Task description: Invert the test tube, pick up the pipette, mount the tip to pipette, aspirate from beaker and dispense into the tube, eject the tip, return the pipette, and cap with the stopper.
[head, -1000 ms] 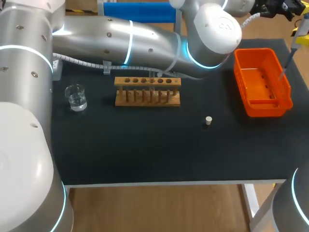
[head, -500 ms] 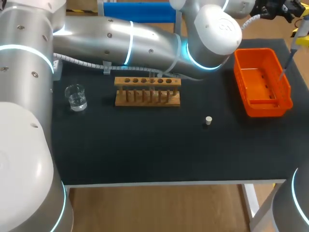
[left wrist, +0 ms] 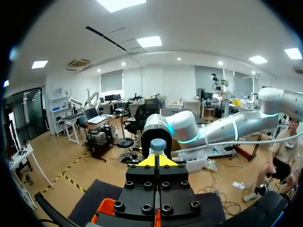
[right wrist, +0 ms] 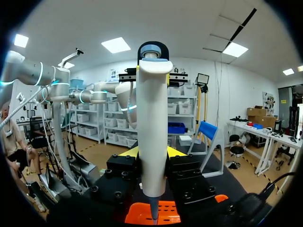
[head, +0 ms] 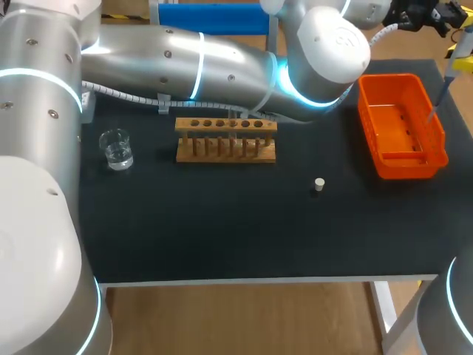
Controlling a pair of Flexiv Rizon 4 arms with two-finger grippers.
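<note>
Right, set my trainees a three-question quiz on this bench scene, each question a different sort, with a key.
1. Multiple choice: which gripper is shut on the pipette? A left; B right; C neither.
2. True or false: the stopper lies on the table, outside the orange bin.
3. Fill in: by the robot's own sides, the beaker stands to the ___ of the wooden rack.
Key: 1 B, the right gripper; 2 true; 3 left.
</note>
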